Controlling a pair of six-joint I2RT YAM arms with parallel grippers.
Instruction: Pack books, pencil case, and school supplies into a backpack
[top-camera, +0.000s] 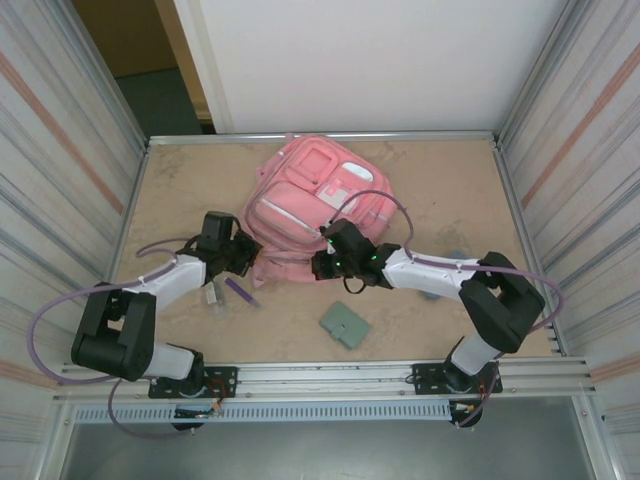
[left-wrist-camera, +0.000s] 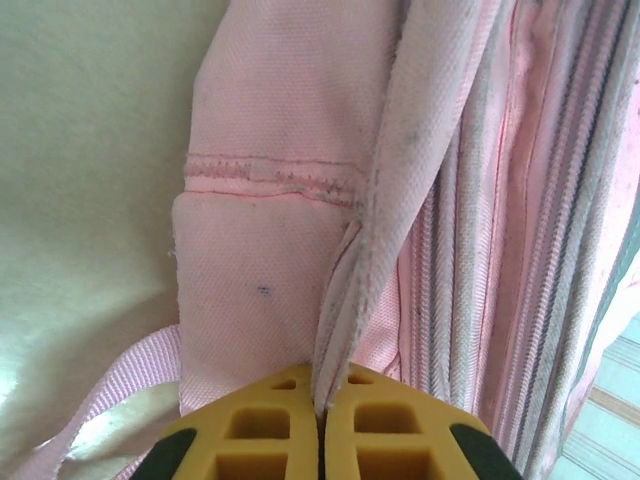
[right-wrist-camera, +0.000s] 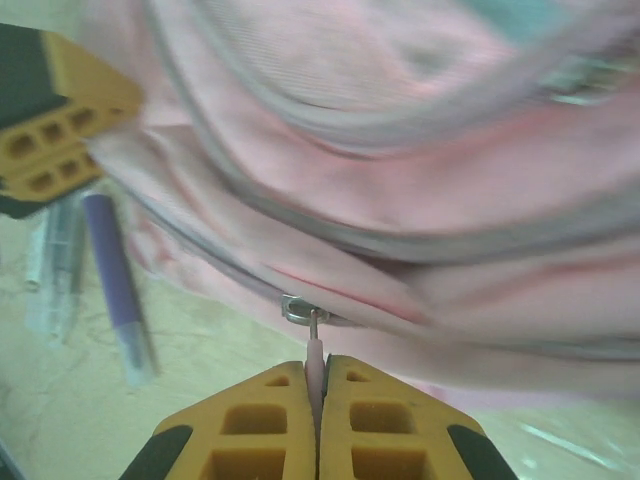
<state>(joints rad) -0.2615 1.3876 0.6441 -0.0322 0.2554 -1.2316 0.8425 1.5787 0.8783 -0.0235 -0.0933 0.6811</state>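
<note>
far left on the overhead, the left arm reaches in from its base and the left gripper (top-camera: 240, 256) sits right up against the near-left corner of the pink backpack (top-camera: 315, 205) — on its own wrist camera the left gripper (left-wrist-camera: 320, 408) has its yellow fingers (left-wrist-camera: 265, 440) pressed together on a folded edge of pink fabric, the cloth running up out of the pinch beside a stitched seam. just below that gripper on the table (top-camera: 440, 190), a grey-white stick (top-camera: 211, 295) and a purple pen (top-camera: 239, 291) lie side by side, both loose, near the bag's near edge. the backpack itself lies in the middle of the table towards the back, front pockets facing up. moving right, the sage-green folder (top-camera: 345, 325) lies alone on the near side, apart from the bag. then the right gripper (top-camera: 322, 266), at the bag's near edge — up close the right gripper (right-wrist-camera: 318, 372) is clamped on the thin pink zipper pull (right-wrist-camera: 315, 348), which hangs from a metal slider (right-wrist-camera: 299, 309) on the blurred pink backpack (right-wrist-camera: 420, 200), with the purple pen (right-wrist-camera: 115, 270) lying off to the left in that view. furthest right, the slate-blue pencil case (top-camera: 455, 258) peeks out from under the right forearm, mostly covered.
</note>
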